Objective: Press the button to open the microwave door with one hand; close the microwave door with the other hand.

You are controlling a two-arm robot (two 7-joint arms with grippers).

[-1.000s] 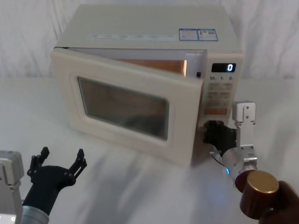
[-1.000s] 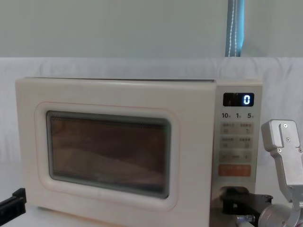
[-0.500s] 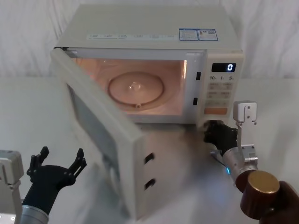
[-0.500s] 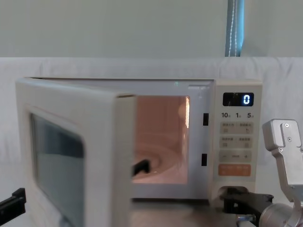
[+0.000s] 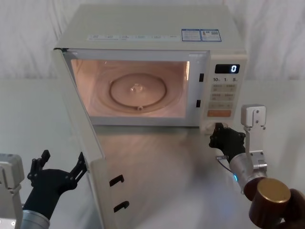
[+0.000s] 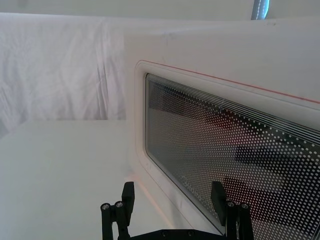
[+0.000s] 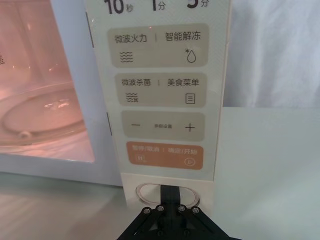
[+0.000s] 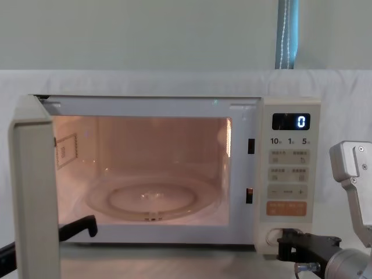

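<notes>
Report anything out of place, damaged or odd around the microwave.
Nothing stands out. The microwave door stands wide open, cavity lit, turntable seated flat. The right gripper is by the button; the left gripper waits open near the door.

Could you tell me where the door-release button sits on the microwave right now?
The button sits lowest on the microwave's right-side control panel, under the orange key, with the right end effector before it.

The open microwave door (image 5: 88, 157) stood edge-on between the left gripper (image 5: 61, 163) and the bare table (image 5: 167, 167) before the oven.

A lab test bench: white sheets (image 5: 28, 43) drape table and backdrop
</notes>
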